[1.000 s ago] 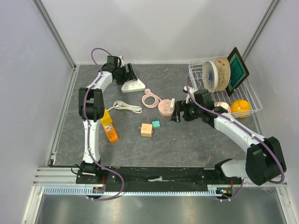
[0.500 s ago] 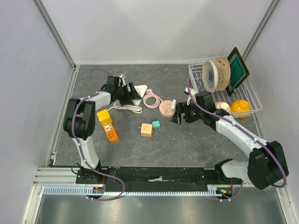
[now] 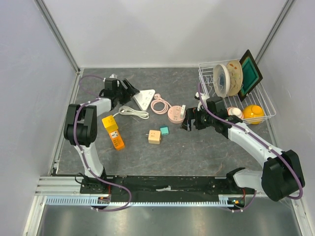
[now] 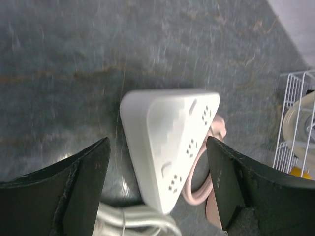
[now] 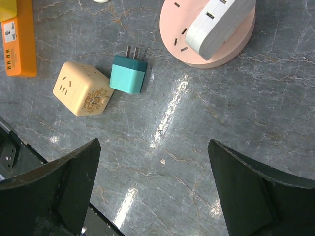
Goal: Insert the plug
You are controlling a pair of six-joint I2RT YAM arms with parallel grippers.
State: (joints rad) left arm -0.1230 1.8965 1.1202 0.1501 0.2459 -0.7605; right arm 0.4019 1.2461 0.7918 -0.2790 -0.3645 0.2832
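A teal plug [image 3: 164, 131] [image 5: 129, 73] lies on its side on the grey table, its two prongs bare, next to a beige cube socket [image 3: 154, 136] [image 5: 82, 88]. My right gripper [image 3: 188, 121] [image 5: 153, 142] hangs open over bare table just right of them. A white adapter [image 5: 219, 22] is plugged into the pink round socket [image 3: 173, 114] [image 5: 206, 37]. My left gripper [image 3: 126, 91] [image 4: 157, 141] is open at the back left. A white triangular power strip [image 3: 143, 98] [image 4: 170, 142] lies just beyond its fingertips [image 4: 74, 189], apart from both. The strip's white cable [image 3: 133, 112] coils in front of it.
An orange power strip [image 3: 113, 132] [image 5: 19, 42] lies left of the cube. A pink cable coil [image 3: 158, 104] sits behind the pink socket. A wire rack [image 3: 261, 105] with plates, a dark tray and a yellow object stands at the back right. Walls close in the table.
My left arm has swung forward and to the left, and the white power strip has turned and shifted slightly forward. The right arm has barely moved.
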